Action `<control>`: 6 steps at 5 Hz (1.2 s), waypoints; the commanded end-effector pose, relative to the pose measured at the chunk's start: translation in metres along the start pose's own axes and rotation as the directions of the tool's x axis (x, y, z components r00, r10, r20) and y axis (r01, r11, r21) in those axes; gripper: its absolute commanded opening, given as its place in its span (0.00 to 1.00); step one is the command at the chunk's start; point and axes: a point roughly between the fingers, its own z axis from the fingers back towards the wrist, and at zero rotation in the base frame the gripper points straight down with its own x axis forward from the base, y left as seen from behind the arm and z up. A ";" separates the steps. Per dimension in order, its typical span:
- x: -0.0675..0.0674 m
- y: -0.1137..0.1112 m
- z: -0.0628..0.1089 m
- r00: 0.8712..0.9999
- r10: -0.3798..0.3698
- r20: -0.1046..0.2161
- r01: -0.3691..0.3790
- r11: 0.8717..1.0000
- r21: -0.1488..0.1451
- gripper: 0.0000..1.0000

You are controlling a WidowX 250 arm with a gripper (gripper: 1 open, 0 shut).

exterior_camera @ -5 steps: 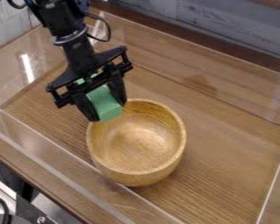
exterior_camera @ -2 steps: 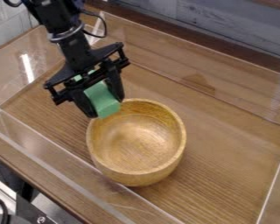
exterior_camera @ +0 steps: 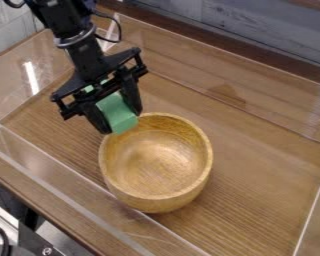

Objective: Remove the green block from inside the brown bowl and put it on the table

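The green block (exterior_camera: 119, 115) hangs in the air, pinched between the black fingers of my gripper (exterior_camera: 112, 106), which is shut on it. It sits just above the far-left rim of the brown bowl (exterior_camera: 157, 160), slightly outside the hollow. The light wooden bowl stands empty in the middle of the table (exterior_camera: 256, 110). My black arm comes down from the upper left.
Clear acrylic walls (exterior_camera: 69, 190) edge the tabletop at the front, left and right. Bare wood-grain surface lies left of the bowl and behind it to the right.
The gripper with the green block has shifted slightly up and to the left, away from the bowl's middle. The bowl has stayed put.
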 end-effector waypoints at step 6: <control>0.010 -0.005 0.004 0.999 0.034 0.039 -0.032 0.999 -0.037 0.00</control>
